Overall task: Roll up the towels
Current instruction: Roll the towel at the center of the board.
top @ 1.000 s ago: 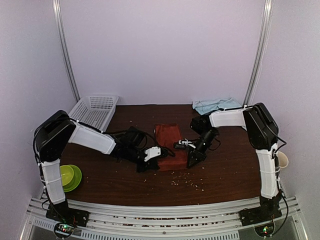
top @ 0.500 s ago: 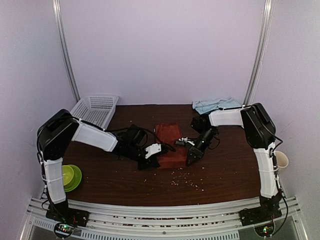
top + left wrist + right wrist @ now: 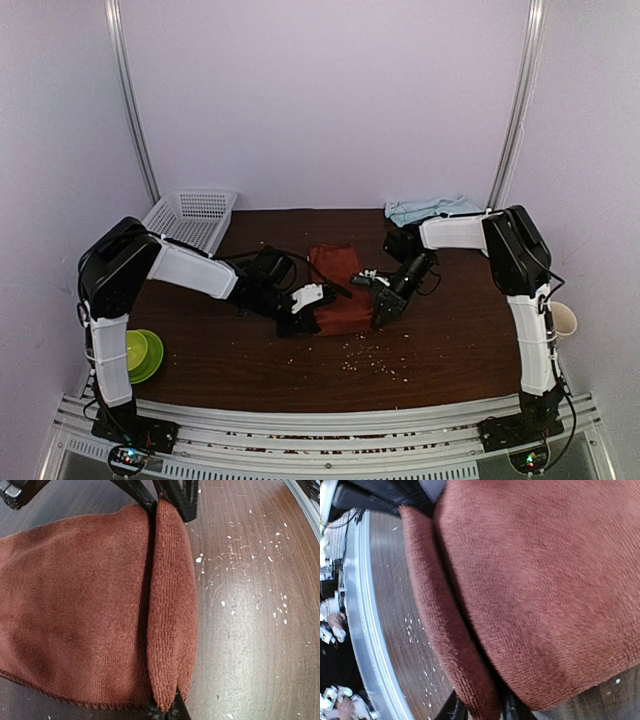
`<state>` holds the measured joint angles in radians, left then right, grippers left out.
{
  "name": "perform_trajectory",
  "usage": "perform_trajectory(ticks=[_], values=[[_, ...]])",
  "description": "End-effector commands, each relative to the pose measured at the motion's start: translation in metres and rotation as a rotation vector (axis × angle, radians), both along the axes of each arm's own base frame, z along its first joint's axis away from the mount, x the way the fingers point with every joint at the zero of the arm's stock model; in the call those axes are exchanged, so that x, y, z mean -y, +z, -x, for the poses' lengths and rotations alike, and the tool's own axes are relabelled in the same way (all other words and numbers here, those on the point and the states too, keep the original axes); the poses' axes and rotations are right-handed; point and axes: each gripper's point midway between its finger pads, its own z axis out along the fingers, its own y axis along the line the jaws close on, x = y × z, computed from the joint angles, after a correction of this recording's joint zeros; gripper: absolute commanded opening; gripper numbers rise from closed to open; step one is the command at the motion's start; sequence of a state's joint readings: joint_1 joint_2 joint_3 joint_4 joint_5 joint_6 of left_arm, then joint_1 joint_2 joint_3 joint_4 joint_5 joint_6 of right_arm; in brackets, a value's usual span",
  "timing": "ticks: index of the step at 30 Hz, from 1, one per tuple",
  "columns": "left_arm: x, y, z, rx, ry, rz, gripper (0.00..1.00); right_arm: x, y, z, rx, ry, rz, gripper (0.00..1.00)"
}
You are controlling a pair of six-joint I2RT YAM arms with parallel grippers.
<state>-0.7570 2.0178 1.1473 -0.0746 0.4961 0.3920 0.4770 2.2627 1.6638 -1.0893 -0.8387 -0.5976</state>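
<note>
Wood table: rust towel fold pinched in L claw, straddled by R claw.

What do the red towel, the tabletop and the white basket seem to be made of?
The rust-red towel looks like terry or microfibre cloth: fuzzy matte pile, limp folds. The tabletop looks like dark wood or laminate: streaky grain, soft sheen. The basket seems white plastic, moulded in a lattice.

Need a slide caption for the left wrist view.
Left gripper pinching the folded-over edge of the rust-red towel on a speck-strewn wooden table.
</note>
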Motion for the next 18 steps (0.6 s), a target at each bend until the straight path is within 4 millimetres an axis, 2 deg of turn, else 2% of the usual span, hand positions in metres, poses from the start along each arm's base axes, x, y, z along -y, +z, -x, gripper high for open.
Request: perform_trajectory(ticks=[1, 8, 13, 15, 18], values=[[-0.015, -0.03, 0.001, -0.074, 0.038, -0.085, 0.0, 0.008, 0.013, -0.016, 0.123, 0.011, 0.03, 0.29], [-0.018, -0.033, -0.005, -0.085, 0.058, -0.087, 0.0, 0.015, 0.046, -0.035, 0.299, -0.01, 0.027, 0.41], [-0.019, -0.033, -0.006, -0.09, 0.067, -0.087, 0.0, 0.019, 0.063, -0.045, 0.424, -0.019, 0.004, 0.44], [-0.02, -0.032, -0.008, -0.09, 0.075, -0.086, 0.0, 0.016, 0.07, -0.038, 0.433, 0.013, -0.043, 0.44], [-0.021, -0.033, -0.009, -0.094, 0.082, -0.088, 0.0, 0.008, 0.073, -0.018, 0.35, 0.067, -0.13, 0.45]])
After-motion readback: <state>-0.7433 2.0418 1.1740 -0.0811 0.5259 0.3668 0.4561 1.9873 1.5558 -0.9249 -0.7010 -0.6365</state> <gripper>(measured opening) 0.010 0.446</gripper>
